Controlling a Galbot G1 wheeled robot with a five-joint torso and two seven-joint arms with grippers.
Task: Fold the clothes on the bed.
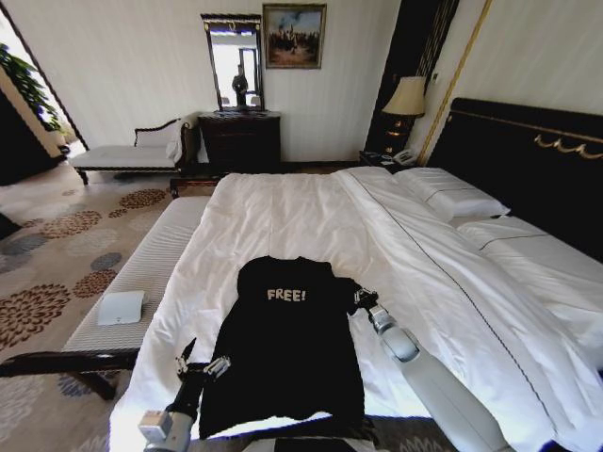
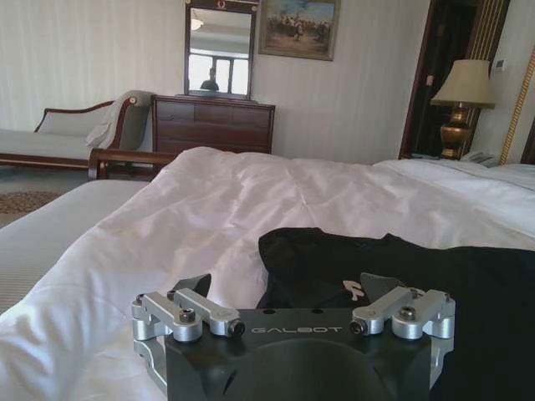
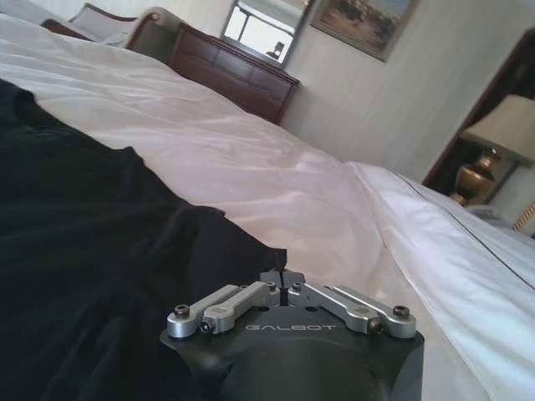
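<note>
We see right gripper [image 1: 359, 299] pinching T-shirt [image 1: 287, 348] sleeve, left gripper [image 1: 201, 365] wide at the shirt's left edge on bed [image 1: 283, 212]; sleeve straightening and release likely next.

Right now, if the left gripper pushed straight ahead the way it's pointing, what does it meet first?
Most likely the black T-shirt: the left gripper, fingers open, points at its near edge low over the bed. Depth is unclear, so it may graze the sheet first.

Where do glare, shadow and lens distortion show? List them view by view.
Head view: daylight blows out the opening, the gold trim leans. Left wrist view: the mirror glares, the lamp glows. Right wrist view: the T-shirt reads as near-flat black.
</note>
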